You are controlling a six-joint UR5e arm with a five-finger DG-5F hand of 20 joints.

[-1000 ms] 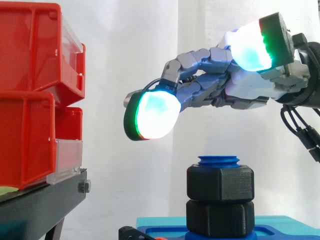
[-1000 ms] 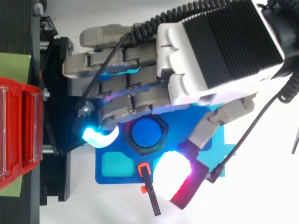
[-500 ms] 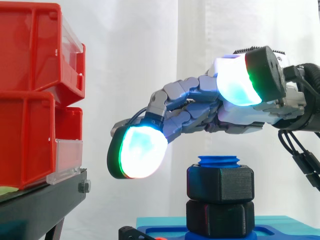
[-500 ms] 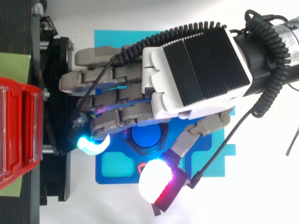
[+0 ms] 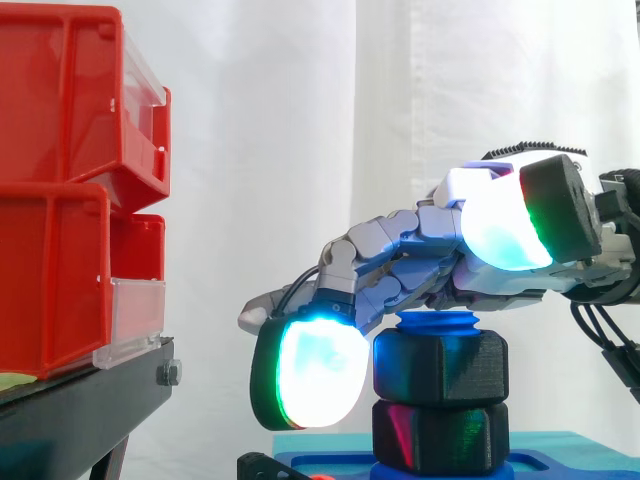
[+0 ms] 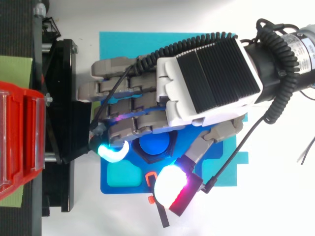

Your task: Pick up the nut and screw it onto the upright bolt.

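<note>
A blue upright bolt (image 5: pixel 440 320) stands on a blue fixture plate (image 5: pixel 560 465) and carries two black hex nuts, the upper nut (image 5: pixel 440 365) stacked on the lower nut (image 5: pixel 440 435). My hand (image 5: pixel 490 285) hovers low over the bolt's top, reaching leftward. Its fingers are loosely bent; one glowing fingertip (image 5: pixel 312 368) hangs just left of the upper nut, at its height. The thumb's pad (image 5: pixel 505 225) stays above the nut's level. In the top view the bolt's round top (image 6: pixel 155 145) shows between the fingers and the thumb of the hand (image 6: pixel 211 78). Nothing is held.
Stacked red bins (image 5: pixel 70 180) sit on a black stand (image 5: pixel 80 410) to the left, close to the fingertips. The fixture plate (image 6: pixel 118 187) lies on a cyan mat (image 6: pixel 118 42). A small black and orange part (image 6: pixel 158 209) sticks out at the plate's near edge.
The hand has come down from well above the bolt to just over its top. The leading fingertip dropped to the upper nut's height and shifted slightly right. The nuts have not moved.
</note>
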